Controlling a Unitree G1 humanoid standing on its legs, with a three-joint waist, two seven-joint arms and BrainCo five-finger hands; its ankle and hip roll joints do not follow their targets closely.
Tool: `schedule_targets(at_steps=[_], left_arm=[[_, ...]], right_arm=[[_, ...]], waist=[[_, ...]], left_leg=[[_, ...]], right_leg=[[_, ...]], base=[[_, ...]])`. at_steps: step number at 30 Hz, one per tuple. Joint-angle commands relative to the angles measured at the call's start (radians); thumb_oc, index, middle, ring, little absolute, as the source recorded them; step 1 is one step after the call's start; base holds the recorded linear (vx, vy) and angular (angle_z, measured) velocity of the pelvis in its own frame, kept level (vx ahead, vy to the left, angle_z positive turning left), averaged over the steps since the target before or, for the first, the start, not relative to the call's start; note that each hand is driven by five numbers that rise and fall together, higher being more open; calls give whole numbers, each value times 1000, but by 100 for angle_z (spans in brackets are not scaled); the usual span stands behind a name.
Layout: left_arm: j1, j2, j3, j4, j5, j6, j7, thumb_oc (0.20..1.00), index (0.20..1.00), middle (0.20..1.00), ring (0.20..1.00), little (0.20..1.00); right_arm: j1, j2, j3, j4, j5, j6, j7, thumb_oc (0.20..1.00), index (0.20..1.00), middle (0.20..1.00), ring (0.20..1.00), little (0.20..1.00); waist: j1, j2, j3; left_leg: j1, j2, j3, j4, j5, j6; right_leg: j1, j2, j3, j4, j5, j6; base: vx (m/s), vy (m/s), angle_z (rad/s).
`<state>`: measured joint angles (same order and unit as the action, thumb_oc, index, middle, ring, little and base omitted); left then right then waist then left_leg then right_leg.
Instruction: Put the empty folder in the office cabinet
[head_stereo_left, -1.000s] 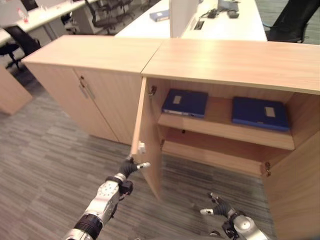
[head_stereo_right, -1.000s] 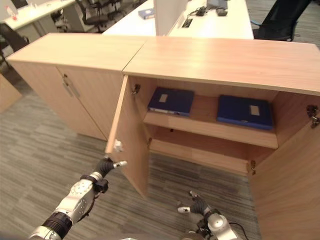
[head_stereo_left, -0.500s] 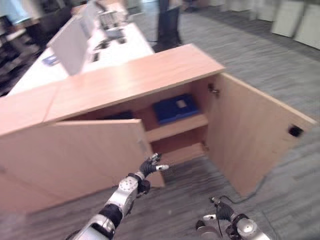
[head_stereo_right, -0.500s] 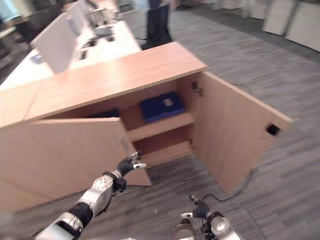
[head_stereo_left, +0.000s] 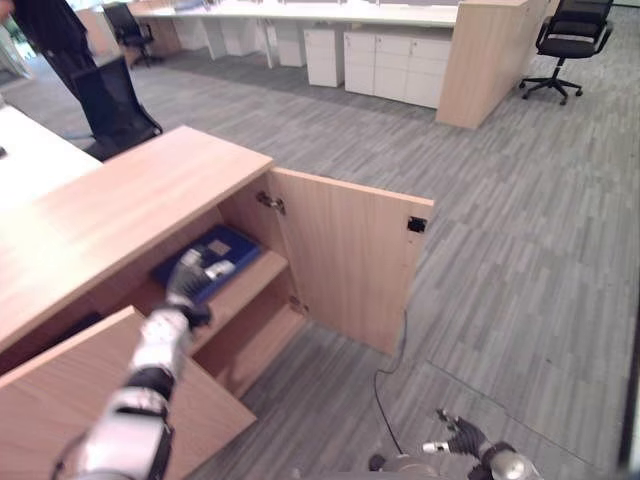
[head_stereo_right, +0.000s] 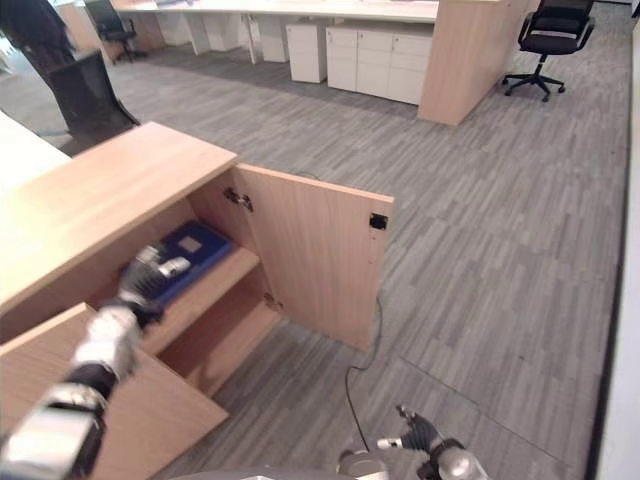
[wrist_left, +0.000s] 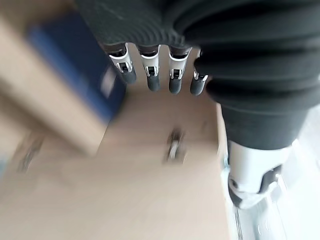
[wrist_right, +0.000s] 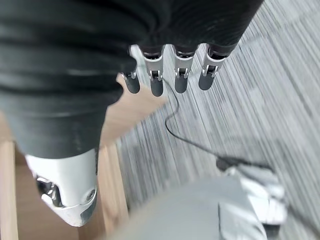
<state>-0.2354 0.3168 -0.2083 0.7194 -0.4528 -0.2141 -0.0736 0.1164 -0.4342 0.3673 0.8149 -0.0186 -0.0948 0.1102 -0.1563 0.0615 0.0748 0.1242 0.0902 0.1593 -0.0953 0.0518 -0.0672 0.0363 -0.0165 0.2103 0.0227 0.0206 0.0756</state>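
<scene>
The robot's view has swung round within a second to take the office cabinet (head_stereo_left: 120, 210) from its right end; the left hand (head_stereo_left: 186, 282), a moment ago down by the left door (head_stereo_left: 90, 400), now reaches at 9 o'clock to the shelf, fingers straight and empty above the blue folder (head_stereo_left: 205, 262) lying there; the right hand (head_stereo_left: 462, 440) hangs loose and empty at 5 o'clock; the right door (head_stereo_left: 350, 255) stands wide; the folder looks stowed, with closing the doors likely next
</scene>
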Motion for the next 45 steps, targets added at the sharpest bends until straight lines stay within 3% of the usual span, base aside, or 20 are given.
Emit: schedule_targets(at_steps=[1, 4, 5, 6, 8, 10, 13, 16, 21, 24, 28, 30, 32, 33, 34, 37, 38, 39, 42, 45], left_arm=[[-26, 39, -51, -8, 27, -44, -35, 1000, 1000, 1000, 1000, 1000], [74, 16, -119, -84, 69, -28, -72, 1000, 1000, 1000, 1000, 1000], [76, 17, -119, -85, 69, -28, -72, 1000, 1000, 1000, 1000, 1000], [107, 13, -130, -107, 82, -16, -84, 1000, 1000, 1000, 1000, 1000], [123, 13, -134, -105, 87, -9, -90, 1000, 1000, 1000, 1000, 1000], [141, 8, -126, -109, 62, -1, -101, 1000, 1000, 1000, 1000, 1000], [155, 2, -123, -112, 45, -1, -105, 1000, 1000, 1000, 1000, 1000], [176, 9, -120, -118, 56, -4, -111, 1000, 1000, 1000, 1000, 1000], [199, -7, -99, -82, 54, -1, -104, 1000, 1000, 1000, 1000, 1000], [208, -28, -89, -52, 43, 4, -91, 1000, 1000, 1000, 1000, 1000], [214, -45, -89, -37, 40, 7, -88, 1000, 1000, 1000, 1000, 1000], [220, -50, -85, -29, 36, 9, -88, 1000, 1000, 1000, 1000, 1000], [223, -53, -83, -34, 27, 14, -90, 1000, 1000, 1000, 1000, 1000], [226, -57, -78, -37, 22, 20, -89, 1000, 1000, 1000, 1000, 1000], [225, -59, -77, -36, 20, 21, -90, 1000, 1000, 1000, 1000, 1000], [223, -65, -79, -34, 16, 20, -88, 1000, 1000, 1000, 1000, 1000], [218, -68, -83, -33, 17, 22, -89, 1000, 1000, 1000, 1000, 1000], [216, -69, -86, -21, 31, 19, -80, 1000, 1000, 1000, 1000, 1000], [216, -69, -100, -24, 26, 22, -92, 1000, 1000, 1000, 1000, 1000], [227, -59, -104, -27, 27, 18, -94, 1000, 1000, 1000, 1000, 1000]], right_arm=[[-68, 44, -22, 0, 31, -26, -15, 1000, 1000, 1000, 1000, 1000], [-71, 63, -42, -19, 30, -24, -21, 1000, 1000, 1000, 1000, 1000], [-70, 63, -42, -19, 30, -24, -21, 1000, 1000, 1000, 1000, 1000], [-70, 77, -52, -27, 22, -22, -28, 1000, 1000, 1000, 1000, 1000], [-67, 89, -56, -34, 21, -20, -32, 1000, 1000, 1000, 1000, 1000], [-66, 95, -60, -31, 19, -20, -33, 1000, 1000, 1000, 1000, 1000], [-67, 101, -58, -11, 22, -13, -32, 1000, 1000, 1000, 1000, 1000], [-64, 100, -62, -7, 22, -13, -29, 1000, 1000, 1000, 1000, 1000], [-76, 89, -55, -2, 35, -19, -28, 1000, 1000, 1000, 1000, 1000], [-85, 63, -59, -3, 66, -25, -34, 1000, 1000, 1000, 1000, 1000], [-94, 39, -67, -4, 81, -30, -37, 1000, 1000, 1000, 1000, 1000], [-100, 32, -67, -5, 96, -34, -37, 1000, 1000, 1000, 1000, 1000], [-105, 24, -66, -10, 101, -36, -38, 1000, 1000, 1000, 1000, 1000], [-105, 15, -67, -22, 107, -37, -39, 1000, 1000, 1000, 1000, 1000], [-105, 12, -69, -19, 112, -37, -39, 1000, 1000, 1000, 1000, 1000], [-107, 8, -67, -10, 119, -31, -39, 1000, 1000, 1000, 1000, 1000], [-107, 4, -67, -9, 118, -31, -39, 1000, 1000, 1000, 1000, 1000], [-107, -4, -67, -12, 113, -25, -38, 1000, 1000, 1000, 1000, 1000], [-106, 0, -79, -14, 122, -28, -42, 1000, 1000, 1000, 1000, 1000], [-122, 4, -90, -17, 137, -37, -53, 1000, 1000, 1000, 1000, 1000]], waist=[[55, -73, -23], [72, -65, 0], [71, -65, 0], [86, -61, 8], [94, -59, 7], [96, -57, 4], [96, -55, 3], [104, -57, -10], [111, -41, -26], [102, -17, -16], [91, 0, -2], [84, 7, 5], [83, 9, 20], [80, -3, 36], [78, -13, 41], [83, -21, 47], [89, -24, 48], [108, -32, 49], [98, -30, 39], [105, -36, 22]], left_leg=[[-13, -14, 14, 17, -57, -7], [-3, -24, 21, 12, -64, 13], [-3, -25, 20, 12, -64, 13], [3, -28, 32, 10, -71, 14], [-4, -22, 39, 8, -66, 6], [-16, -13, 29, 8, -66, -6], [-12, -2, 19, 8, -68, -20], [-8, 3, 25, 8, -71, -32], [-7, 48, 35, 9, -46, -66], [-10, 101, 30, 19, -9, -97], [-9, 141, 35, 39, 19, -125], [-14, 168, 47, 82, 38, -139], [-38, 198, 42, 160, 96, -155], [-68, 218, 51, 249, 142, -160], [-83, 224, 59, 289, 151, -156], [-109, 207, 62, 322, 131, -137], [-132, 187, 54, 321, 117, -130], [-178, 133, 40, 283, 73, -114], [-132, 118, 62, 199, 32, -107], [-91, 94, 29, 147, 7, -95]], right_leg=[[-24, -124, -37, 49, -36, 163], [-65, -135, -152, 156, -32, 176], [-64, -136, -153, 158, -34, 176], [-78, -196, -269, 184, 1, 183], [-65, -253, -348, 149, 30, 180], [-80, -293, -336, 97, 79, 177], [-88, -317, -296, 54, 114, 183], [-61, -325, -312, 7, 124, 186], [-23, -281, -341, -59, 79, 183], [7, -227, -344, -83, 36, 152], [30, -194, -350, -92, 7, 130], [42, -171, -355, -93, -14, 115], [57, -147, -361, -93, -27, 96], [76, -133, -369, -95, -35, 76], [87, -131, -371, -99, -41, 68], [96, -132, -364, -102, -52, 62], [101, -135, -363, -105, -56, 63], [111, -136, -364, -108, -58, 65], [114, -134, -368, -106, -66, 74], [124, -135, -373, -93, -64, 79]], base=[[-81, 73, 7], [-72, 58, 4], [-66, 3, 9], [-62, -56, 6], [-86, -130, -28], [-56, -198, -40], [26, -239, 0], [50, -141, 14], [57, -222, -13], [67, -241, -4], [57, -189, -4], [55, -189, -1], [48, -215, -9], [73, -244, -18], [65, -188, -19], [53, -88, -19], [100, -86, -28], [95, -46, -24], [74, 9, 16], [93, 10, -1]])
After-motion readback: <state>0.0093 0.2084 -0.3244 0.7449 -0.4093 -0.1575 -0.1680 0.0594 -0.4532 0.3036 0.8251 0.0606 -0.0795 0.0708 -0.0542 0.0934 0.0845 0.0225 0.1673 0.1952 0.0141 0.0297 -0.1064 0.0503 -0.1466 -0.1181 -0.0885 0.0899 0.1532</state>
